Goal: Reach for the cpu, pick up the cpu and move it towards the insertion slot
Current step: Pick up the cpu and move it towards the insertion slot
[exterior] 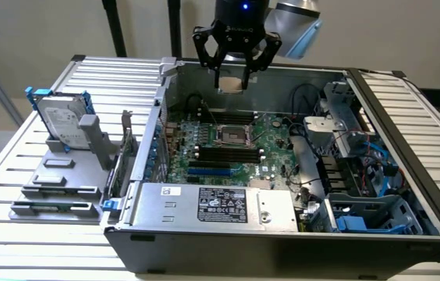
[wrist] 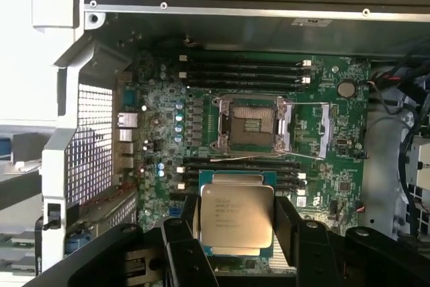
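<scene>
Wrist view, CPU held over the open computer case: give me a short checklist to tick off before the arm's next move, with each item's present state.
1. Silvery square cpu sits between the black gripper fingers: ok.
2. Cpu is clear of the green circuit board, hanging above it: ok.
3. Silver-framed square insertion slot stands open, dark centre bare: ok.
4. Cpu is directly over the slot: not ok, it is offset over the black memory slots.
5. Cpu corner orientation matches the slot: cannot tell.
</scene>
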You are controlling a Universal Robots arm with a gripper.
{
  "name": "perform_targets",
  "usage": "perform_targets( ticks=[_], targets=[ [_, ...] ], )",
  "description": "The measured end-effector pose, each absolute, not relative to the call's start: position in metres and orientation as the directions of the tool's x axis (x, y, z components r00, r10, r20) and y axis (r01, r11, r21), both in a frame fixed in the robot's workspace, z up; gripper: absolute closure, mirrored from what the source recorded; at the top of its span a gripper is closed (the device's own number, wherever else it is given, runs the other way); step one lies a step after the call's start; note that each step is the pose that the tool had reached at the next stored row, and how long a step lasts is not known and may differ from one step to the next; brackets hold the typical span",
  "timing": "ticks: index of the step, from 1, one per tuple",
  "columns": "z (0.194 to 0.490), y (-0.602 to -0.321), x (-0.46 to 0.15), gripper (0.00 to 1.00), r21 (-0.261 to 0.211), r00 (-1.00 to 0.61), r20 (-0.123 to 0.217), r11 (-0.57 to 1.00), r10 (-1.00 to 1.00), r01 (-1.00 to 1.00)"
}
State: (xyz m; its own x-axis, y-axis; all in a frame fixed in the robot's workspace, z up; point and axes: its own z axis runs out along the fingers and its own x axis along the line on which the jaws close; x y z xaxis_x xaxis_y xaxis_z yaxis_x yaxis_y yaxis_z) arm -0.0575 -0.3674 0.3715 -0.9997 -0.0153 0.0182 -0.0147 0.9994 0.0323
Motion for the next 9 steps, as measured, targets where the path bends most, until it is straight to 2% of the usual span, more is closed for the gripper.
perform_targets(
  ticks=[9],
  targets=[
    [0.368, -0.36, -0.043, 0.45, 0.032, -1.0, 0.003, 0.999, -0.015, -0.015]
  ],
)
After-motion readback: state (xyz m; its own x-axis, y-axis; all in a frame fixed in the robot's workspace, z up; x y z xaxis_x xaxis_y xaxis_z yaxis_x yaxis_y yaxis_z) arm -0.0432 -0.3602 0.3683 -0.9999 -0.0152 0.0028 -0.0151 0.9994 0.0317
